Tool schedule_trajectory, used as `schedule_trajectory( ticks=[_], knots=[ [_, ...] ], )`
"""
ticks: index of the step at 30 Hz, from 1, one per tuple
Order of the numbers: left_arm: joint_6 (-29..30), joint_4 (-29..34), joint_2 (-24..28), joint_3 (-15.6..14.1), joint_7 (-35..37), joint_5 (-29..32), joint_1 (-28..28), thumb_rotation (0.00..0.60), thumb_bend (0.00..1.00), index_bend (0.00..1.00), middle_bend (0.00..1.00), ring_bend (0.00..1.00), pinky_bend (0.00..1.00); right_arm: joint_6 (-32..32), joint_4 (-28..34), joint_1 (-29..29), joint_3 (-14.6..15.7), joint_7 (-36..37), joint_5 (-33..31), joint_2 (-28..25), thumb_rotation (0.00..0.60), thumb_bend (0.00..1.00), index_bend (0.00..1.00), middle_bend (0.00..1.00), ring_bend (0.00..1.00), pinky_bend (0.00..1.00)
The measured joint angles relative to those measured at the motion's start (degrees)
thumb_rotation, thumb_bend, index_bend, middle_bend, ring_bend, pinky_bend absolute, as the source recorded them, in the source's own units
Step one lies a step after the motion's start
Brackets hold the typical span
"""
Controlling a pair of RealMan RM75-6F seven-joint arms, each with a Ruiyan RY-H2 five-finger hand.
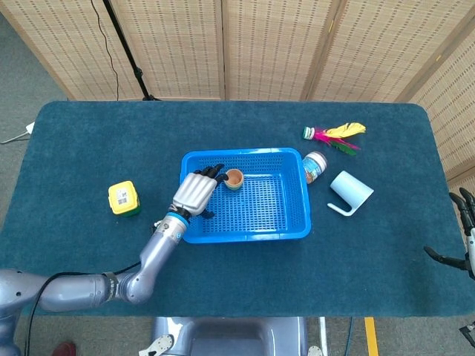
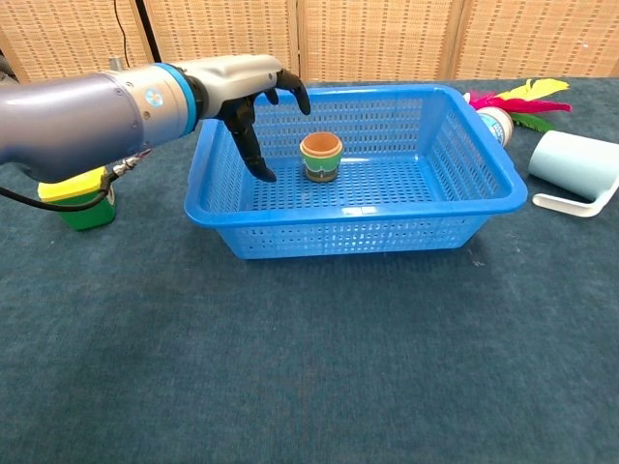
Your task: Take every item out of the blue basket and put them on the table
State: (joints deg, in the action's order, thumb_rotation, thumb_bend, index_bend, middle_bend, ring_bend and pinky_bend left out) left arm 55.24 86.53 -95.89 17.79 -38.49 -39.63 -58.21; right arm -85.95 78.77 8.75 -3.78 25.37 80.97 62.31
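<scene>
A small terracotta pot [image 1: 234,179] [image 2: 321,157] with a green band stands upright in the back left part of the blue basket [image 1: 295,230] [image 2: 368,236]. My left hand [image 1: 196,192] [image 2: 250,89] hangs over the basket's left side with its fingers apart, just left of the pot and not touching it. It holds nothing. Only part of my right hand [image 1: 463,230] shows, at the right edge of the head view, spread and far from the basket.
A yellow-lidded green box [image 1: 122,199] [image 2: 76,195] sits left of the basket. Right of the basket lie a small jar [image 1: 315,166] [image 2: 495,123], a pale blue mug [image 1: 349,191] [image 2: 578,169] on its side and a feathered shuttlecock [image 1: 335,136] [image 2: 517,98].
</scene>
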Motion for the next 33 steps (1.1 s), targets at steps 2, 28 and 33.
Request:
schedule_trajectory(
  ticks=[2, 28, 33],
  knots=[
    [-0.4, -2.6, -1.7, 0.2, -0.6, 1.5, -1.3, 0.600, 0.07, 0.27, 0.13, 0.17, 0.29, 0.3, -0.5, 0.0, -0.4, 0.4, -0.1, 0.2, 0.600, 0.00, 0.00, 0.00, 0.00, 0.00],
    [-6.3, -26.3, -15.8, 1.5, -2.2, 7.1, -10.9, 0.600, 0.12, 0.41, 0.24, 0.27, 0.34, 4.0, -2.1, 0.1, -2.4, 2.0, 0.1, 0.8, 0.600, 0.00, 0.00, 0.00, 0.00, 0.00],
    [-5.8, -28.9, -17.6, 1.2, -1.7, 5.6, -11.3, 0.600, 0.17, 0.47, 0.29, 0.31, 0.38, 4.9, -2.3, 0.2, -2.5, 2.6, 0.2, 0.8, 0.600, 0.00, 0.00, 0.00, 0.00, 0.00]
  ],
)
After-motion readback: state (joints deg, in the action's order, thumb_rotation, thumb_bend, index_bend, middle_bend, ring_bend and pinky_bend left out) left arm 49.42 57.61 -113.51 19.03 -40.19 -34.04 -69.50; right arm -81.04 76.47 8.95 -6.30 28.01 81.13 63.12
